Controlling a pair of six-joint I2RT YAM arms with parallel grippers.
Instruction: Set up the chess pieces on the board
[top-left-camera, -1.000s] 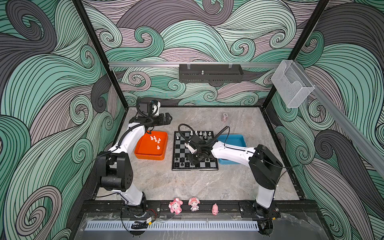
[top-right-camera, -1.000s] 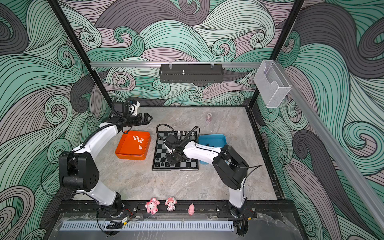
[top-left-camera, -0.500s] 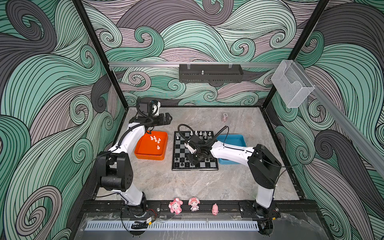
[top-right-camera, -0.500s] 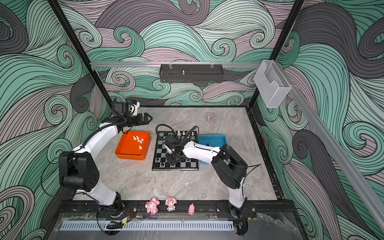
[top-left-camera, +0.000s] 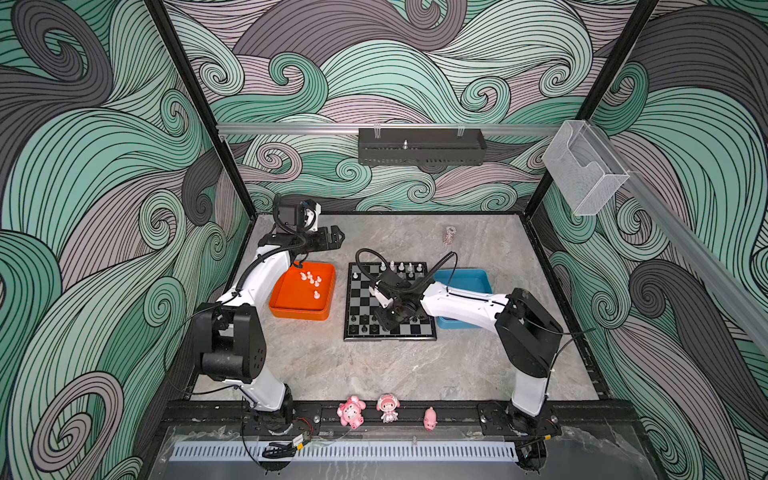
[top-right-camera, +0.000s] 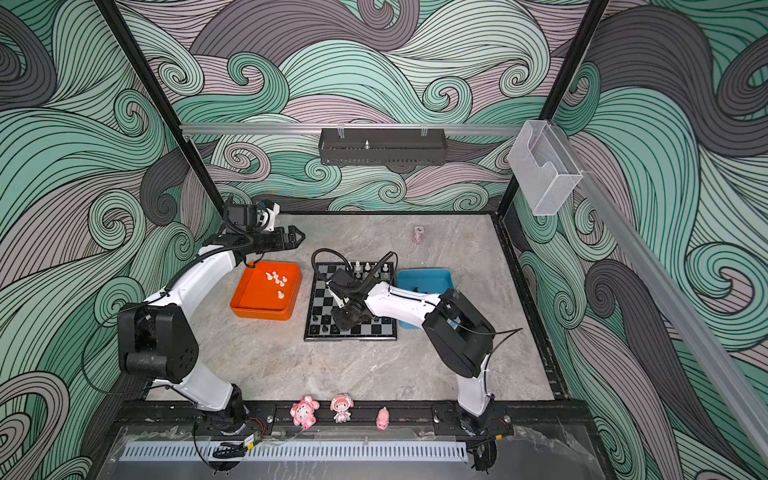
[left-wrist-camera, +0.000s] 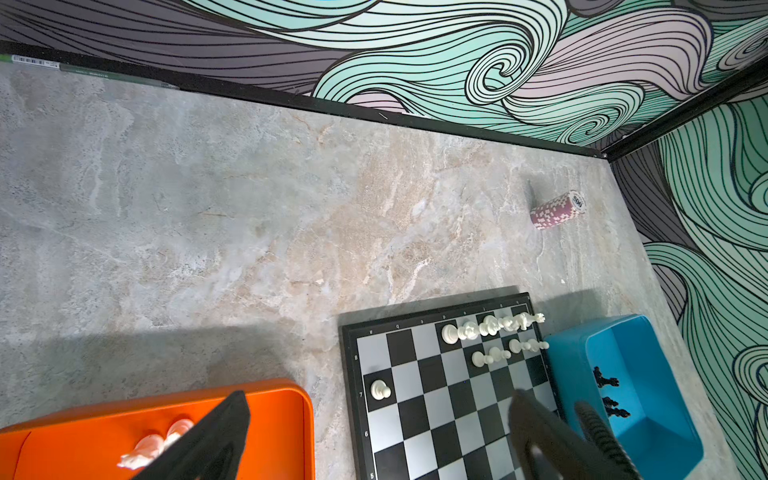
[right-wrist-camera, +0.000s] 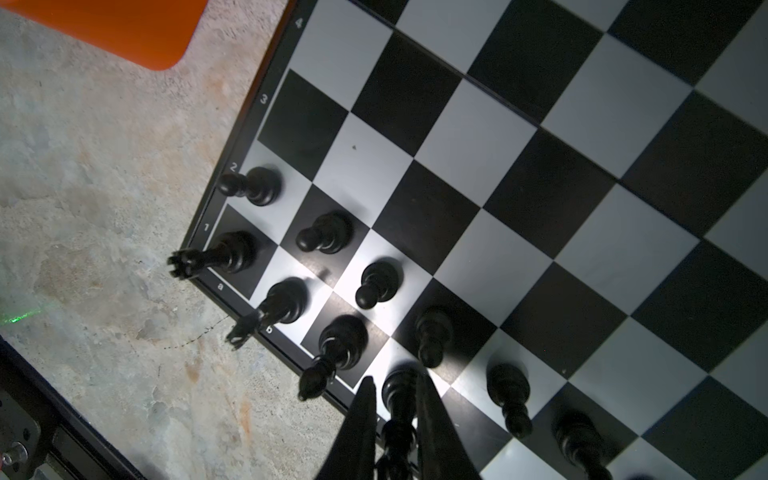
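1. Worktop (top-left-camera: 374, 374) of grey marbled stone carries everything. Murals of green, grey and mauve waves cover the walls (top-left-camera: 415, 75), with black frame posts at the corners.
2. We see the square black-and-grey checkered chessboard (top-left-camera: 361, 297) lying flat mid-worktop, between a shallow orange plastic tray (top-left-camera: 291, 309) and a blue plastic tray (top-left-camera: 482, 277).
3. Small white plastic chessmen (left-wrist-camera: 490, 326) stand on the board's far rows and small black plastic chessmen (right-wrist-camera: 324, 232) on its near rows. More white ones (top-left-camera: 311, 280) lie in the orange tray.
4. The left hand (top-right-camera: 296, 237) hovers wide open just beyond the orange tray's far edge, holding nothing.
5. The right hand (right-wrist-camera: 394, 376) sits low over the near row, its fingers narrowly flanking one black chessman (right-wrist-camera: 399, 392). We cannot tell whether they pinch it. In both top views the hand's dark body covers that spot.
6. Only the left wrist view plainly shows two loose black pieces (left-wrist-camera: 604, 380) in the blue tray, and the printed face on a pink-and-white stack of poker chips (left-wrist-camera: 557, 210) near the far wall.
7. Three pink toy figurines (top-left-camera: 386, 409) on the front rail appear only in the top views.
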